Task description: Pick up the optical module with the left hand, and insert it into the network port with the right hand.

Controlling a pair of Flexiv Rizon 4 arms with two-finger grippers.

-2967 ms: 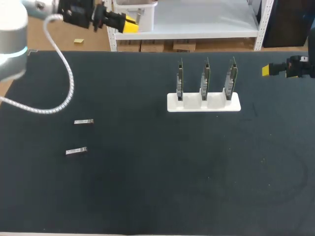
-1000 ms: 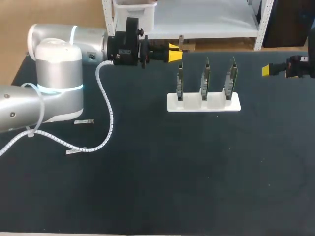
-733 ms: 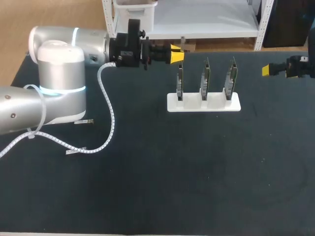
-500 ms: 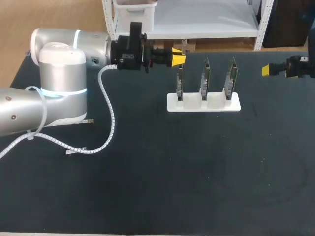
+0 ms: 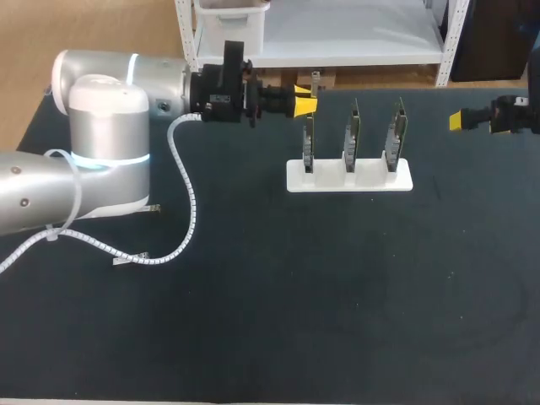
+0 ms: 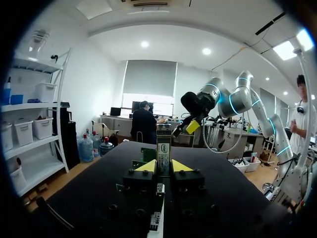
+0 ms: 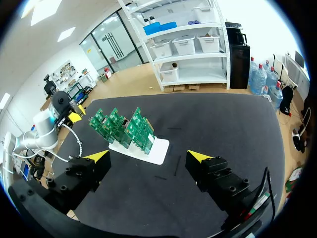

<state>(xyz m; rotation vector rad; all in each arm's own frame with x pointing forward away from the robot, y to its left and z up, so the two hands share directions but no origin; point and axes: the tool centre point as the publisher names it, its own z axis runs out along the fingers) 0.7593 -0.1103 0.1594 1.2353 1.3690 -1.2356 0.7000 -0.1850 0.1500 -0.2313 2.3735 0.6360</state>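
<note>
The head view looks down from above and behind onto the dark tabletop (image 5: 253, 321), far enough off to take in both arms and the white rack (image 5: 349, 175) of boards. The left wrist view sits close behind the left jaws and looks level along the tabletop. The optical module (image 6: 163, 151) clamped upright between them fills its middle, and my right arm (image 6: 233, 99) shows far ahead. The right wrist view looks down from high up past the wide-spread right jaws, with the rack ahead of them and my left arm (image 7: 44, 124) beyond it. Rack and tabletop appear in both the head and right wrist views.
</note>
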